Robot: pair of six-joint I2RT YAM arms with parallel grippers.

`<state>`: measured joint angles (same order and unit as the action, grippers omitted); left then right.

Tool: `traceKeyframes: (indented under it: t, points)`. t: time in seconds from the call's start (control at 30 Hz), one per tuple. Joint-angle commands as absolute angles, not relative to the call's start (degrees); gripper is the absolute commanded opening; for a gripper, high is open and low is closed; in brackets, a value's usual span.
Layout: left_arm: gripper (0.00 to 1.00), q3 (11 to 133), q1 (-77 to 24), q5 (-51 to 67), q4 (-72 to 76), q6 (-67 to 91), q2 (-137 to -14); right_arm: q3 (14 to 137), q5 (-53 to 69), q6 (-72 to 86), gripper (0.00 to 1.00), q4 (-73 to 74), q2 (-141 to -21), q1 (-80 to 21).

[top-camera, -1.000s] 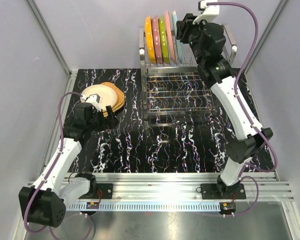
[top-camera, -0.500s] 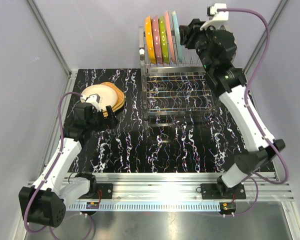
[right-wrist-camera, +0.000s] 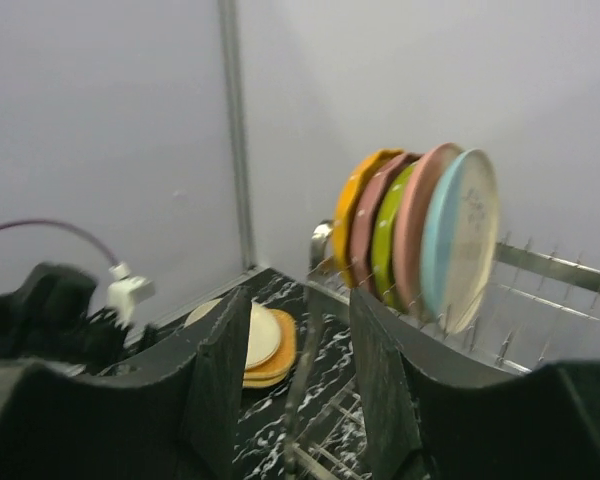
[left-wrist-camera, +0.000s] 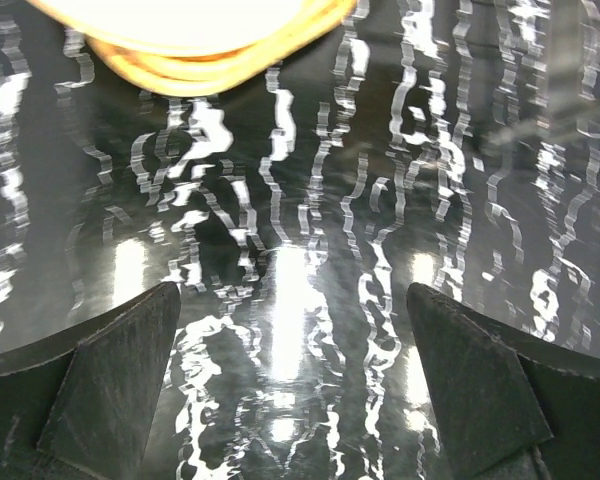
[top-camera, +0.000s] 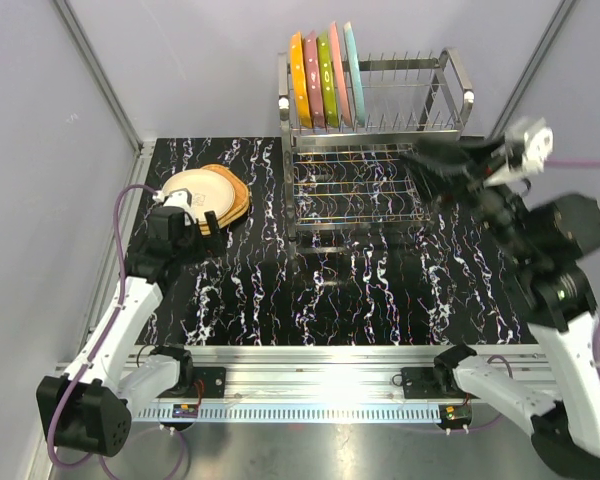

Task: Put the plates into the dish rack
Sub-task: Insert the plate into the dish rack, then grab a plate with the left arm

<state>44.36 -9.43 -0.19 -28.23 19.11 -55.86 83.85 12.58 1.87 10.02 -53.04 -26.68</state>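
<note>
Several plates (top-camera: 325, 75) stand on edge in the upper tier of the dish rack (top-camera: 462, 92): orange, pink, lime-green, pink and light blue. They show in the right wrist view too, plates (right-wrist-camera: 420, 235) upright in the dish rack (right-wrist-camera: 550, 268). My right gripper (top-camera: 422, 168) hovers over the lower tier, open, nothing between its fingers (right-wrist-camera: 225, 370). A stack of plates (top-camera: 212, 193), cream on top of tan and orange, lies at the left of the table. My left gripper (top-camera: 210, 222) sits just in front of that stack (left-wrist-camera: 195, 40), open wide and empty.
The black marbled table (top-camera: 310, 290) spreads between the stack and the rack. The rack's lower wire tier (top-camera: 355, 185) reaches toward the table's middle. Grey walls and metal posts (top-camera: 105, 85) close in the cell. A rail (top-camera: 330, 375) carries both arm bases.
My right arm has pulled back from the light blue plate at the upper tier, down and to the right, with its jaws widening a little. The plate stays in the rack. The left arm barely moved.
</note>
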Motion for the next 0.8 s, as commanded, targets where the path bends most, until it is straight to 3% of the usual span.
traceKeyframes:
  t: [0.0,0.27,0.43,0.77]
  points:
    - [0.99,48.16,-9.23,-8.34,-29.17,20.91,-55.54,74.73,24.59,4.55,0.51,13.54,-46.44,-26.89]
    - [0.99,53.43,-5.54,-11.08,-31.12,23.47,-61.43,46.72,31.46,16.07,0.43,10.55,-31.74,-26.98]
    - [0.99,55.28,-4.13,-11.25,-28.04,24.08,-65.64,37.36,29.45,20.47,0.42,12.04,-23.21,-27.07]
    - [0.75,61.52,-2.81,-16.96,-24.87,25.75,-78.39,32.35,26.9,24.69,0.38,15.38,-21.98,-27.07]
